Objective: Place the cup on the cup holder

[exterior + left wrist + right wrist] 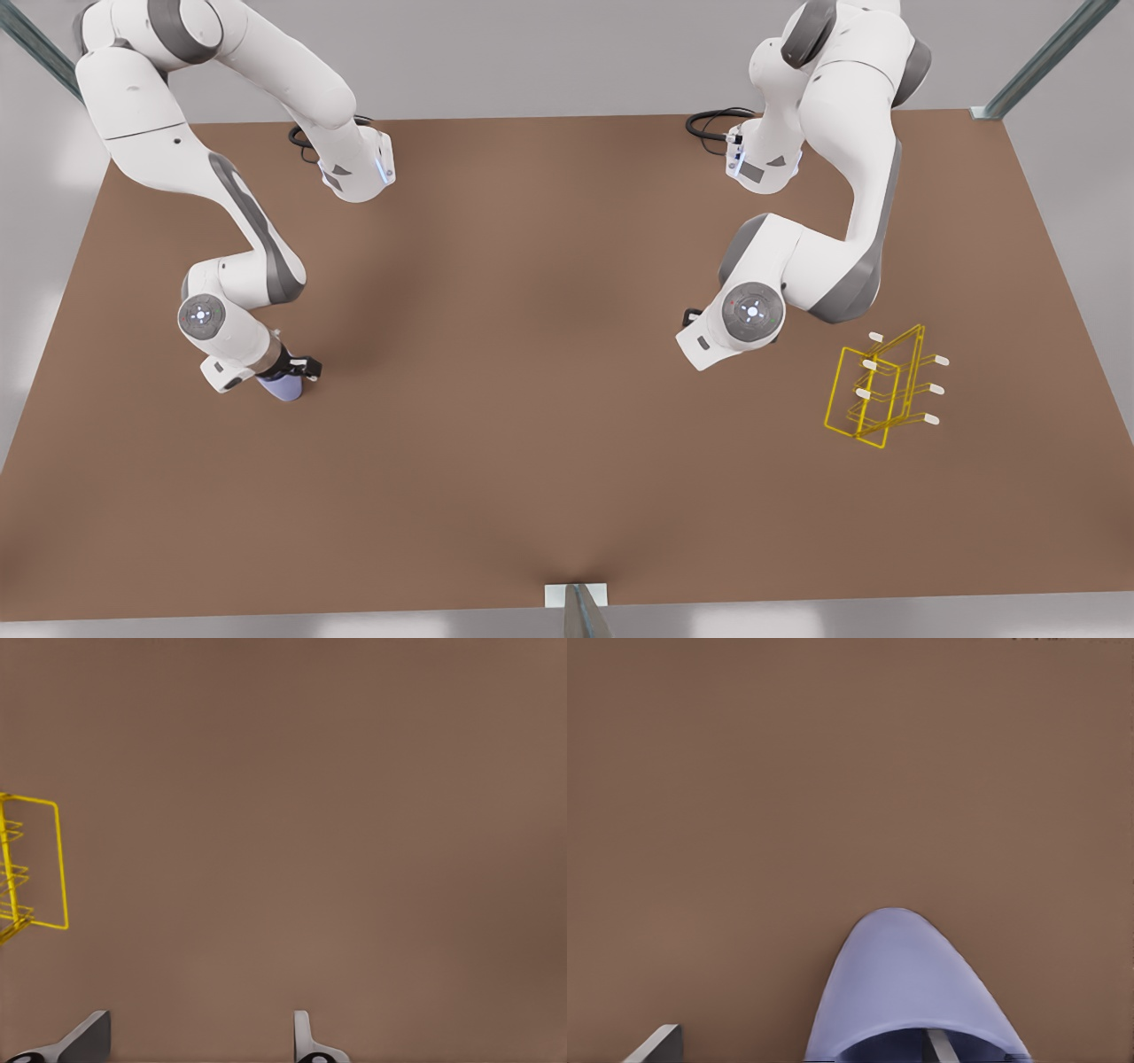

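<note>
The lavender-blue cup (pixel 282 387) rests on the brown table at the front view's left. My right gripper (pixel 299 369) is down at it and open. In the right wrist view the cup (pixel 904 992) turns its mouth toward the camera; one finger (pixel 941 1045) reaches inside the rim, while the other finger (pixel 656 1043) stands well clear of the wall. The yellow wire cup holder (pixel 879 390) with white-tipped pegs stands at the front view's right. My left gripper (pixel 199 1041) hovers open above bare table, the cup holder (pixel 40 864) off to one side of it.
The brown table (pixel 549 354) spreads wide between the two arms. Black cables (pixel 713 122) lie near the arm bases at the back. A small grey bracket (pixel 576 598) sits at the table's front edge.
</note>
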Controlling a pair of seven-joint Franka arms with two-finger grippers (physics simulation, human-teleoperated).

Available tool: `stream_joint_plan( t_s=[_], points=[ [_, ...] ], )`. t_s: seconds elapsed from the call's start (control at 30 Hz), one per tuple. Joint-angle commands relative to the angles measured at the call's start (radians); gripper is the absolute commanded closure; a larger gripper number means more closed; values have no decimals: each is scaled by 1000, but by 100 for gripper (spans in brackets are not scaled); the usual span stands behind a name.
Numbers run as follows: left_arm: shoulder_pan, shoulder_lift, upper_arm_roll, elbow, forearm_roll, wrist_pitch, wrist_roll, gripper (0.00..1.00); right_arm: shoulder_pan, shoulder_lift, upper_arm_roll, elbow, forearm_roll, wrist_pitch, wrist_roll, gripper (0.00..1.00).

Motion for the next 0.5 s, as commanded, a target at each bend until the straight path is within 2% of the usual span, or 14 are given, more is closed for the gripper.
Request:
stream_joint_plan(
  t_s=[0.0,0.03,0.07,0.1,0.13,0.17,0.47],
  points=[
    [1,-1,0,0,2,14,5,0,-2,4,0,0,-11,15,-12,0],
    [1,-1,0,0,2,14,6,0,-3,6,-1,0,-21,15,-12,0],
    [1,-1,0,0,2,14,5,0,-3,6,-1,0,-21,15,-12,6],
    [1,-1,0,0,4,16,4,0,-2,6,-3,0,-21,15,-12,33],
    [0,3,0,0,10,14,2,0,-2,6,-3,0,-24,15,-12,68],
    [0,3,0,0,14,14,1,0,-2,10,-3,0,-34,17,-12,79],
    [1,6,0,0,16,16,-1,0,-2,18,-5,0,-51,20,-4,79]
  ],
)
